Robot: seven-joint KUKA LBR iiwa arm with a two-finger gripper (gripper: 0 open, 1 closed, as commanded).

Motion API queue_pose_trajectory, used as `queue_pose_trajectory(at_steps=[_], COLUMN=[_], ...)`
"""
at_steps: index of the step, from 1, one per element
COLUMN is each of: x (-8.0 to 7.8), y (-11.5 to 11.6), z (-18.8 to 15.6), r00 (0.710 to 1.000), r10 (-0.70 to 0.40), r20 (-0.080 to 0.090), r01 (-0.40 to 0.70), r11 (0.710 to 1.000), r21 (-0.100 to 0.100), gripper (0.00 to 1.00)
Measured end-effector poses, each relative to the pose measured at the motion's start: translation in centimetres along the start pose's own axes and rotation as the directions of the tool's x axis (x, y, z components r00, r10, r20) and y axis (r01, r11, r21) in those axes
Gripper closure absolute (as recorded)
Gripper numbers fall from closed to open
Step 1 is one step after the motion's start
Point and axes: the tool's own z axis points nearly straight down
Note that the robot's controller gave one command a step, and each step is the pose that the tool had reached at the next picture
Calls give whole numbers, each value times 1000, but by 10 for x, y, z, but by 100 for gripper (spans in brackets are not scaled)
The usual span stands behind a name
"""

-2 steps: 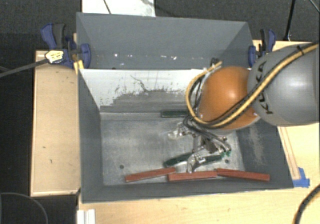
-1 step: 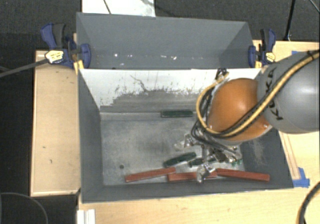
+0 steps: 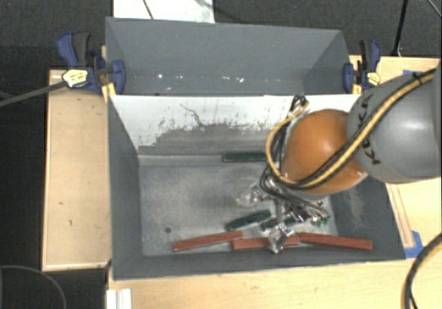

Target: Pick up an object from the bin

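Red-brown stick (image 3: 338, 243), lower right of centre, lies flat along the bin's front wall, its left end under the gripper (image 3: 280, 230). The gripper hangs low over the floor of the bin (image 3: 124, 190), beneath the arm's orange cover (image 3: 314, 148). It points downward, probably so that it can close across the slim things lying flat there. Whether it is open or closed cannot be told.

Count: three red-brown sticks. The second stick (image 3: 207, 241) runs toward lower left, and the gripper partly hides a third that lies between them. There are two dark green pieces: the near green piece (image 3: 250, 219) just left of the gripper, and the far green piece (image 3: 243, 157) by the back wall. Long things probably settle flat along walls.
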Motion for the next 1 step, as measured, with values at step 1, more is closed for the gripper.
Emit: queue_pose_trajectory(at_steps=[1], x=[7], y=[4], z=[6], r00=[993], r10=[113], r20=[26], r01=[-113], r11=[993], r21=[10], gripper=[100])
